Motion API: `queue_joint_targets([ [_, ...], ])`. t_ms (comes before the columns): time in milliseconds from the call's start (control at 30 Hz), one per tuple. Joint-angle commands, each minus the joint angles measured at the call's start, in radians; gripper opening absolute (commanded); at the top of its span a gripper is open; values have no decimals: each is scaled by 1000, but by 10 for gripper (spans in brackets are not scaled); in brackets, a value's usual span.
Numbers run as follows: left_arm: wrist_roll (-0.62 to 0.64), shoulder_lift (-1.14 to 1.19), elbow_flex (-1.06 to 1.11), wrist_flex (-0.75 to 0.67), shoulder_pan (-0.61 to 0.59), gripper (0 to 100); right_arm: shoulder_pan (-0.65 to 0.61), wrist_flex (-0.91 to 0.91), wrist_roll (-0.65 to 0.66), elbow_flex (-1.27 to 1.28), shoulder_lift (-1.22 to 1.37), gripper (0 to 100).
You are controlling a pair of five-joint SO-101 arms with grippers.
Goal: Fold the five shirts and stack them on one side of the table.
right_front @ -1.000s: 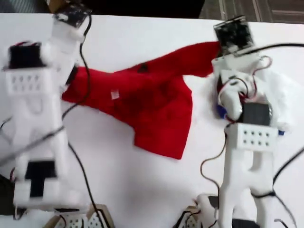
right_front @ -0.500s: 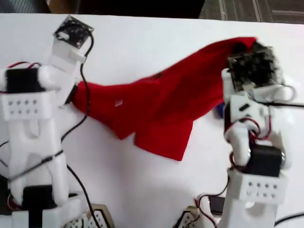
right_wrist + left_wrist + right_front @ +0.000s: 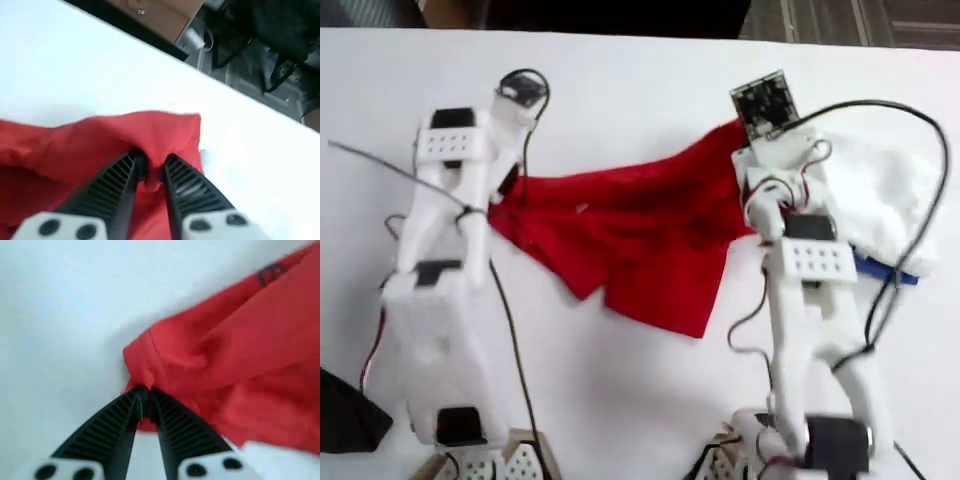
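A red shirt (image 3: pixel 630 240) lies stretched and bunched across the middle of the white table (image 3: pixel 620 80), held at both ends. My left gripper (image 3: pixel 144 399) is shut on a folded corner of the red shirt (image 3: pixel 225 365) at its left end, where the left arm's gripper (image 3: pixel 506 198) meets the cloth in the high view. My right gripper (image 3: pixel 151 170) is shut on the red shirt (image 3: pixel 100 145) near a hemmed edge; from above the right gripper (image 3: pixel 747 150) sits under its camera board at the shirt's right end.
A pile of white cloth (image 3: pixel 885 190) with a blue layer (image 3: pixel 885 270) under it lies to the right of the right arm. A black object (image 3: pixel 345 420) sits at the near left corner. Bare table lies in front of the shirt.
The right arm swung out to the right with the shirt's end, then came back left. The left arm moved right. The shirt is now more bunched.
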Motion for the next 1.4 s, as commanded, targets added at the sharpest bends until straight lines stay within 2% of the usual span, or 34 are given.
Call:
queue_joint_targets([
  [0, -2, 215, -403, 95, -11, 31, 1, -62, -9, -5, 77, 22],
  [67, -3, 299, -599, 201, -12, 45, 1, -65, -15, -5, 96, 22],
  [167, -6, 368, -868, 356, -9, 129, -4, -85, -11, -14, 108, 22],
  [233, -6, 388, -993, 439, 3, 182, 2, -87, -11, -25, 102, 22],
  [267, -6, 384, -1003, 437, 6, 194, 2, -79, -11, -35, 102, 22],
  [367, -8, 359, -958, 436, 20, 195, 5, -79, -11, -41, 110, 22],
  [667, -21, 141, -568, 433, 132, 194, 7, -79, -11, -43, 108, 22],
  [833, -135, 81, -420, 428, 114, 182, 7, -79, -12, -43, 104, 22],
  [933, -187, 83, -344, 361, 60, 159, 8, -79, -12, -43, 104, 22],
  [1100, -198, 83, -275, 270, 20, 157, 5, -77, -15, -40, 102, 22],
  [1367, -198, 84, -262, 261, 91, 158, 5, -77, -15, -40, 102, 22],
])
